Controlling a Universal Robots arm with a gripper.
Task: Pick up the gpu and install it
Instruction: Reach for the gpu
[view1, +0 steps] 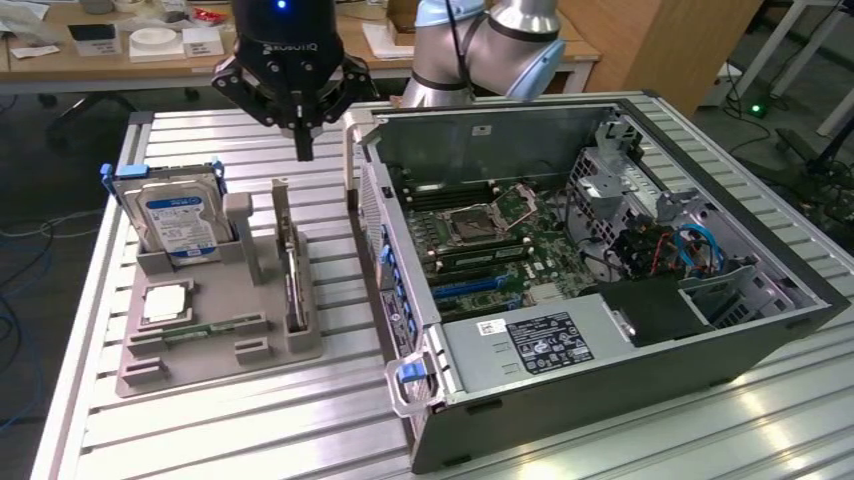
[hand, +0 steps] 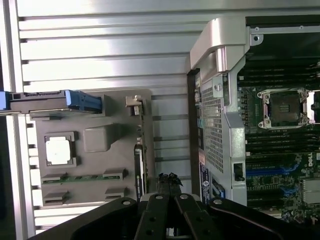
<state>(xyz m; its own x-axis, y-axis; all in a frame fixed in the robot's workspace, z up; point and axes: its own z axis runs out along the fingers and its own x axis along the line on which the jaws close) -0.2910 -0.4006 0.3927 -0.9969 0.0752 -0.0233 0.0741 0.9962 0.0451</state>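
The gpu (view1: 288, 262) stands on its long edge in a slot of the grey holder (view1: 248, 292), with its silver bracket at the far end. From the wrist view the gpu (hand: 140, 159) is a thin dark strip along the right side of the holder (hand: 100, 139). My gripper (view1: 304, 150) hangs shut and empty above the table, just past the card's bracket end, between the holder and the open computer case (view1: 541, 352). In the wrist view the gripper (hand: 169, 180) has its fingertips pressed together, close to the card's edge.
The holder also carries a hard drive (view1: 175, 218) with a blue label, a square processor chip (view1: 163, 303) and a memory stick (view1: 211, 328). The motherboard (view1: 487, 235) lies exposed inside the case, with blue slots (view1: 467, 288). A cluttered desk stands behind the ribbed metal table (view1: 227, 420).
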